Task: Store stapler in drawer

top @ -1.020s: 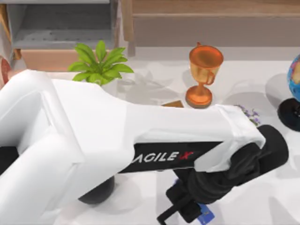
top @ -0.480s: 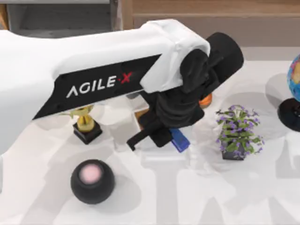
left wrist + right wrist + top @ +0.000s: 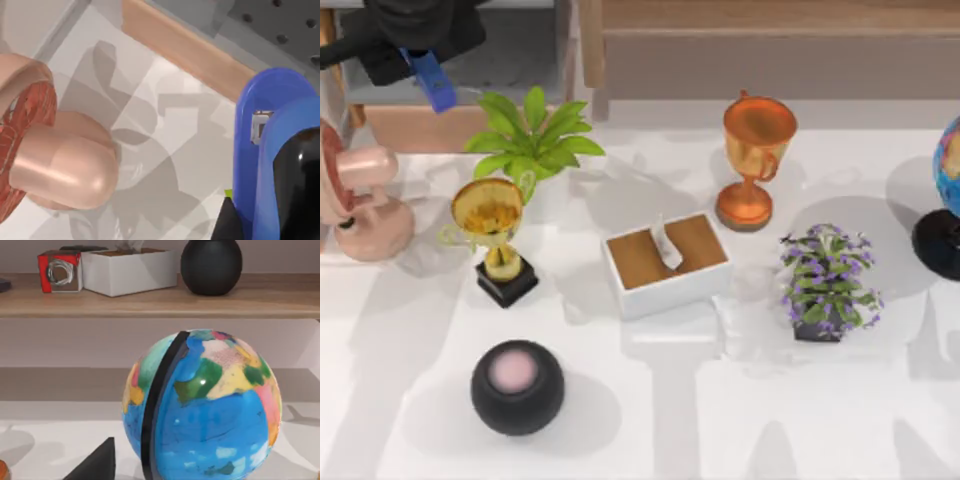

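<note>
My left gripper (image 3: 420,62) is at the back left, shut on the blue stapler (image 3: 433,84), which hangs tilted from it. It holds the stapler above the open drawer (image 3: 415,128), over the grey inside just behind the tan front panel. In the left wrist view the stapler (image 3: 262,150) with its black top piece rises close up, and the drawer's tan front panel (image 3: 185,50) runs behind it. My right arm is parked at the right by the globe (image 3: 200,405).
A green plant (image 3: 532,135) stands right in front of the drawer, and a pink fan (image 3: 355,195) sits at the left edge. Across the table stand a gold trophy (image 3: 490,230), tissue box (image 3: 667,262), copper trophy (image 3: 753,160), purple plant (image 3: 825,280) and black sphere (image 3: 517,385).
My left arm has swung from the table's front, past the tissue box, to the back left. It carried the stapler along and now holds it over the drawer.
</note>
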Tool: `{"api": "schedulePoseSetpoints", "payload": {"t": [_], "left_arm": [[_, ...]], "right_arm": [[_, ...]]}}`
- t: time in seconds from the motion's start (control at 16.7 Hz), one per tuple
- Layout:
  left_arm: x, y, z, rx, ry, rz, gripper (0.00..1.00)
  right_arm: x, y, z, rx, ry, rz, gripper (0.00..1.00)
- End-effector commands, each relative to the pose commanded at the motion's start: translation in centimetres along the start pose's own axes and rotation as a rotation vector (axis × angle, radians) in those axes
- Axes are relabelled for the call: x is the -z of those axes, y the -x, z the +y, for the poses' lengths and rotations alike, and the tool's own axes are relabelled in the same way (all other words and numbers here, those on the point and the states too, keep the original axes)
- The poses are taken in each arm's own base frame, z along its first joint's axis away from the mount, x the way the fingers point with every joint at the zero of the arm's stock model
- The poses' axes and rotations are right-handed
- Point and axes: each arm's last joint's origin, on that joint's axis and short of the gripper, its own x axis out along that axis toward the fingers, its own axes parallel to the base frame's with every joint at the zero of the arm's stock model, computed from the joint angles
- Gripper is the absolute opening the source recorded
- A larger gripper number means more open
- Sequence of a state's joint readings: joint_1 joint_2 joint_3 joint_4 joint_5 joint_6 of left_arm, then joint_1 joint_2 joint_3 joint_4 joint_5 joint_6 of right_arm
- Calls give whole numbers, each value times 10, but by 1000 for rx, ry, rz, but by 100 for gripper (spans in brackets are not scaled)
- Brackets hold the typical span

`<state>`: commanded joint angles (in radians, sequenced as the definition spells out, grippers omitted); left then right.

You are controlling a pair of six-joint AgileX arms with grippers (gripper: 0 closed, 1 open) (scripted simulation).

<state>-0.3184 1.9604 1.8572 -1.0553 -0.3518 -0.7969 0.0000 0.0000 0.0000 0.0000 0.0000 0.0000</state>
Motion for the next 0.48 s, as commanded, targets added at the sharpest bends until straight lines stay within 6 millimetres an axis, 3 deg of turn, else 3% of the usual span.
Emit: {"api": "schedulePoseSetpoints", "payload": {"t": [0.24,0.48], "left_arm": [[-77,-41,77,-122,-148,-13,0],[-118,-100,147,-144,-315,77,0]], "right_arm": [[0,0,0,0,0,0,100],[0,0,0,0,0,0,100]]}}
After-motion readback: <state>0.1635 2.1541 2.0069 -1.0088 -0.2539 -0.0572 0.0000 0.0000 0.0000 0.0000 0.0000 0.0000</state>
